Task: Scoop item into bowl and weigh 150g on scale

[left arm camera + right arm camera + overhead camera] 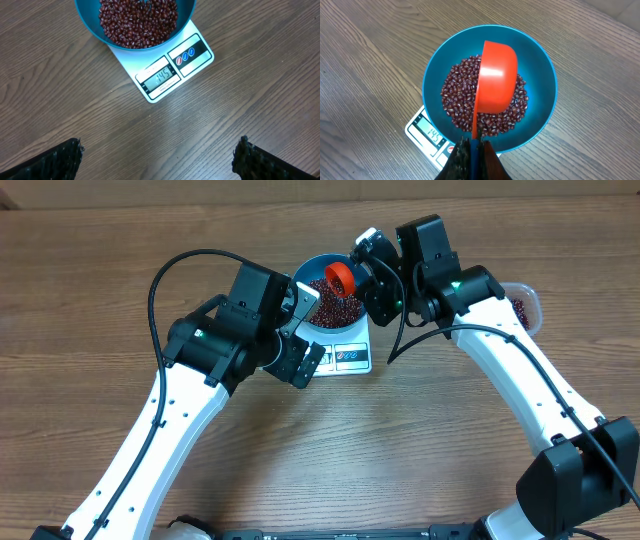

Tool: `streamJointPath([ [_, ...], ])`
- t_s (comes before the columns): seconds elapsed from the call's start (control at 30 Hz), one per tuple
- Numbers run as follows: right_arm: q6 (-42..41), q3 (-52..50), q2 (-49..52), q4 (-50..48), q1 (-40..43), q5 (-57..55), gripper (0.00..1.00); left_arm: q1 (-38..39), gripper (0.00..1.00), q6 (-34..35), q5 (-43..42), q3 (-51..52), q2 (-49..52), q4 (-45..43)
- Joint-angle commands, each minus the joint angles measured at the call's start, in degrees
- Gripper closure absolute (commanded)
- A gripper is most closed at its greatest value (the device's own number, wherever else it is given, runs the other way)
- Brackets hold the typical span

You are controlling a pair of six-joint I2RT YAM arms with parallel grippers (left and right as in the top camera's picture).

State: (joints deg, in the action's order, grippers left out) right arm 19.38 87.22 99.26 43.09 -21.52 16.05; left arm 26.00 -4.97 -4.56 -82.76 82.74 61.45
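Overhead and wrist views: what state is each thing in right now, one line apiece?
Scale, on, display reads 145.
Bowl, upright on the scale, partly full.
Beans, loose heap in the bowl.
Scoop, tipped on its side over the bowl.
Left end effector, open, empty.
Right end effector, shut on the scoop handle.
Tub, partly hidden, some beans inside.

A wooden table point(330, 450) with a brown, streaked grain is seen filling almost the whole of every view. Along the top edge of the overhead frame a paler tan strip point(150, 188) is shown, running from left to right; whether it is floor or wall cannot be told. The wood is lit evenly, and only soft, faint shadows are cast on it.
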Motion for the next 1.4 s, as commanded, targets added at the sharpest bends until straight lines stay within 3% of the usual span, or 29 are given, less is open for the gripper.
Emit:
streamJointPath([
  [0.0, 0.11, 1.36, -1.36, -0.35, -0.33, -0.39, 0.96, -0.07, 0.0, -1.27, -0.85, 0.39, 0.39, -0.17],
  [1.07, 0.2, 1.36, -1.36, 0.13, -0.35, -0.24, 0.97, -0.07, 0.0, -1.25, -0.85, 0.39, 0.39, -0.17],
  [1.17, 6.1, 1.36, -1.36, 2.58, -0.66, 1.99, 0.96, -0.07, 0.0, -1.25, -0.85, 0.39, 0.39, -0.17],
  [1.37, 0.85, 1.36, -1.31, 0.72, -0.55, -0.39, 0.96, -0.07, 0.0, -1.27, -0.85, 0.39, 0.39, -0.17],
])
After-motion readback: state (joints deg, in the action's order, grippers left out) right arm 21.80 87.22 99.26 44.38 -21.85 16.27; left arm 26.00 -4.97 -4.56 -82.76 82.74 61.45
